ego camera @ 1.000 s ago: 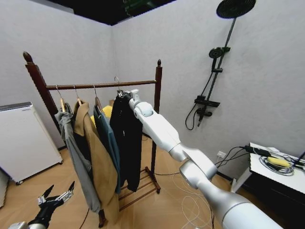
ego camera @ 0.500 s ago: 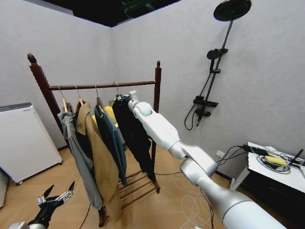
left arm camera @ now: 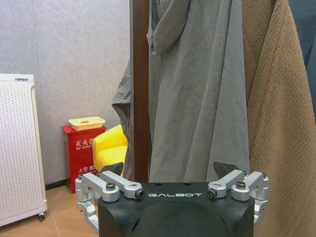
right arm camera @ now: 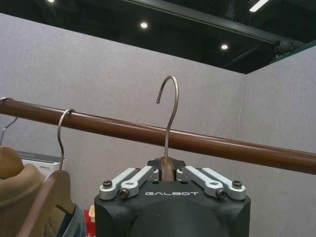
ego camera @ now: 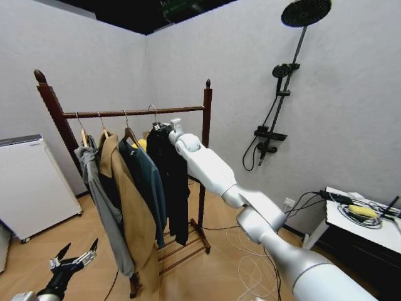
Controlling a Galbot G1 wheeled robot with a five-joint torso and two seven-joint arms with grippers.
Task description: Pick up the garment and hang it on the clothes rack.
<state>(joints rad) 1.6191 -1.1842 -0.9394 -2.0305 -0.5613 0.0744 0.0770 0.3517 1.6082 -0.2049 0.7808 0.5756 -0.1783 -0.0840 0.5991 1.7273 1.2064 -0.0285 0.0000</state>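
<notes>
Right pincer [right arm camera: 168,174] clamped on the neck of the hanger [right arm camera: 167,123], just under the wire hook, so that the hook stands upright and free to catch. Held up at the right end of the rail [ego camera: 135,112] of the clothes rack [ego camera: 207,119], close to the right post, with the garment [ego camera: 170,182] draping straight down below the grip. Hook tip raised above the rail and apparently not yet seated over it, judging from the right wrist view; hence the firm hold rather than a release. Placed beside the dark teal-blue jacket [ego camera: 147,179], then the tan long coat [ego camera: 128,207] and a grey garment [ego camera: 103,200] toward the left post, leaving the rail's right end as the open slot. Left pincer [left arm camera: 173,185] spread wide and empty, parked low near the rack's left post [left arm camera: 139,89], out of the work.
</notes>
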